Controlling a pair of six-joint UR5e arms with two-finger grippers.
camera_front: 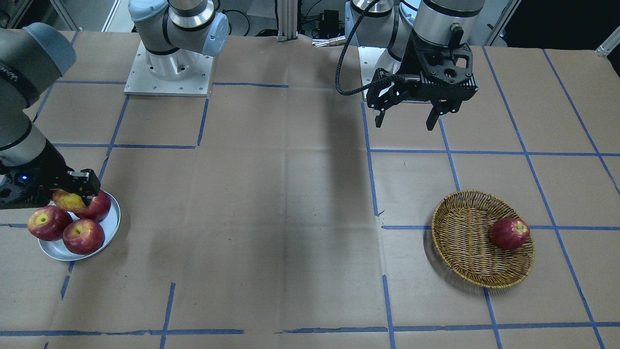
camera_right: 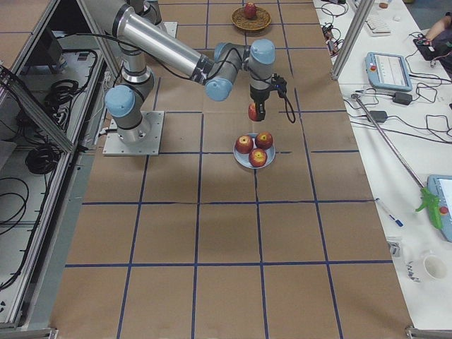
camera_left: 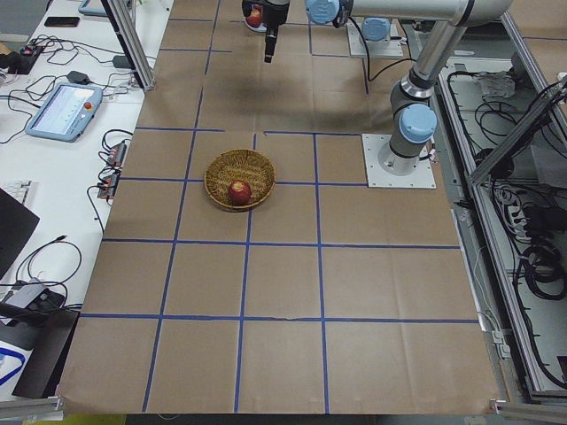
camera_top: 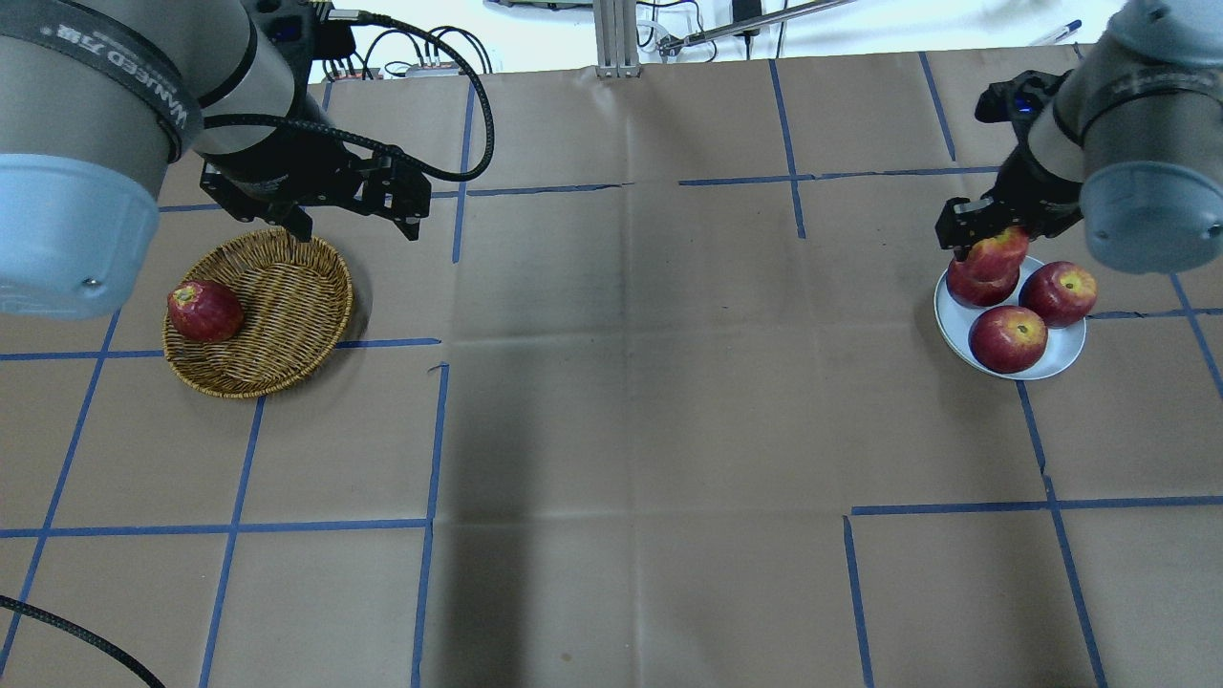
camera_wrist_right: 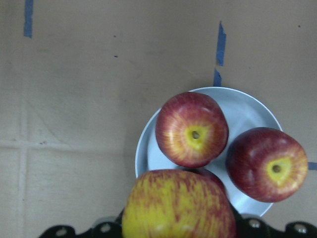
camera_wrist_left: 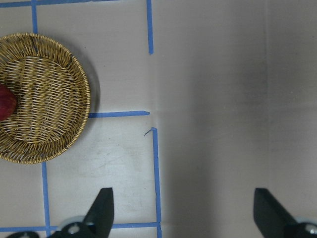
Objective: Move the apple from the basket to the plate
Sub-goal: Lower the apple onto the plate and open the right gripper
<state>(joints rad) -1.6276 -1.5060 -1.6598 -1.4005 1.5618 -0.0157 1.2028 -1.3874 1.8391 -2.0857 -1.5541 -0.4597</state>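
Legend: I view a table covered in brown paper [camera_top: 621,382], gridded with blue tape lines [camera_top: 955,507]. Three deep-red apples with yellow stem hollows [camera_top: 1008,339] cluster near the table's end on the robot's right. A lone deep-red apple [camera_top: 203,311] lies near the table's opposite end. A grey tablet-like pendant [camera_left: 62,111] rests beside the table.

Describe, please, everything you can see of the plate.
The plate is small, round, shallow and pale bluish-white, seemingly matte. It lies flat on the brown table paper near blue tape lines. Three red apples rest on it, leaving little bare. The right gripper holds a yellow-streaked apple above it, not touching.
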